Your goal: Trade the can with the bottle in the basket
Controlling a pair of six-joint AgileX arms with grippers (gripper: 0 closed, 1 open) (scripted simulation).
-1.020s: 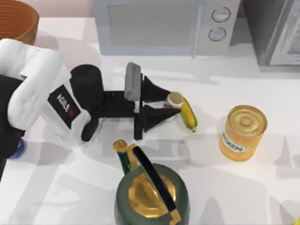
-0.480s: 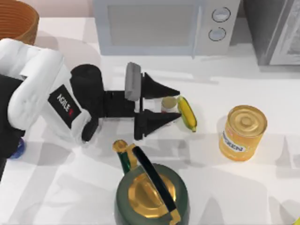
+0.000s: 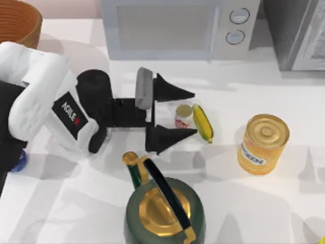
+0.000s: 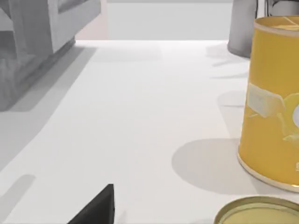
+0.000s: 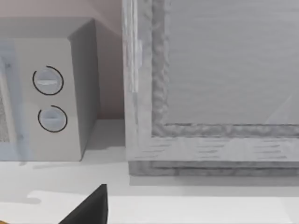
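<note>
Can (image 3: 183,116) stands upright near the middle of the tabletop (image 3: 284,203), long axis vertical, pale gold top facing up, red label on its side, banana just beside it on the right. Left gripper (image 3: 192,114) lies low and level over the tabletop, reaching toward the right edge, jaws spread wide with one black finger on each side of the can; neither finger appears to touch it, so nothing is held. Left wrist view shows a gold rim at the lower edge, likely the can's top, and the large orange-yellow can (image 4: 273,100) farther off. Basket (image 3: 18,20) sits at the far left corner, cut off by the view's edge; its contents cannot be made out. A small patch of blue (image 3: 18,164) peeks out by the left edge under the left arm; too little shows to say it is the bottle. Kettle (image 3: 163,206) stands by the near edge. Right arm is parked off to the right; its wrist view takes in the microwave (image 5: 46,93). Judged progress: partway — can just set down and released, nothing swapped; backing away from the can and moving the bottle to the basket remain.
</note>
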